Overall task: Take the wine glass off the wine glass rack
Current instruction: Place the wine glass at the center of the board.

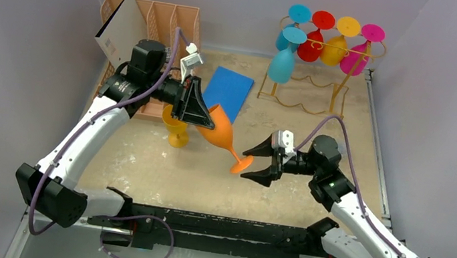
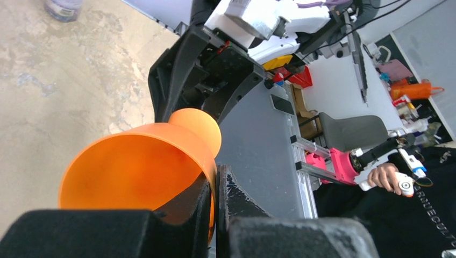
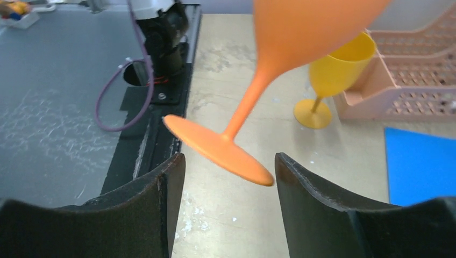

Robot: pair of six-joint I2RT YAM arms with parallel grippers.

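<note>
1. The orange wine glass (image 1: 219, 134) is off the wine glass rack (image 1: 341, 84). It hangs tilted over the middle of the tabletop (image 1: 283, 197), with its bowl to the left and its foot down to the right.
2. The left hand (image 1: 204, 117) is clamped tight on the bowl's rim, with the wall pinched between its fingers.
3. The right hand (image 1: 249, 164) is spread wide and grips nothing. The orange foot sits in the gap between its two fingers.
4. One yellow wine glass (image 1: 175, 131) stands upright on the tabletop, just left of the tilted orange bowl and under the left hand.
5. Behind that stands one peach file organizer (image 1: 173, 20), with a brown card (image 1: 121, 29) leaning in it.
6. One blue sheet (image 1: 230, 89) lies flat between the organizer and the rack.
7. The rack stands at the back right, well apart from both hands.
8. Five glasses hang on the rack, feet up: two blue, one red, one yellow and one magenta.
9. That makes seven glasses in all, one of them orange.
</note>
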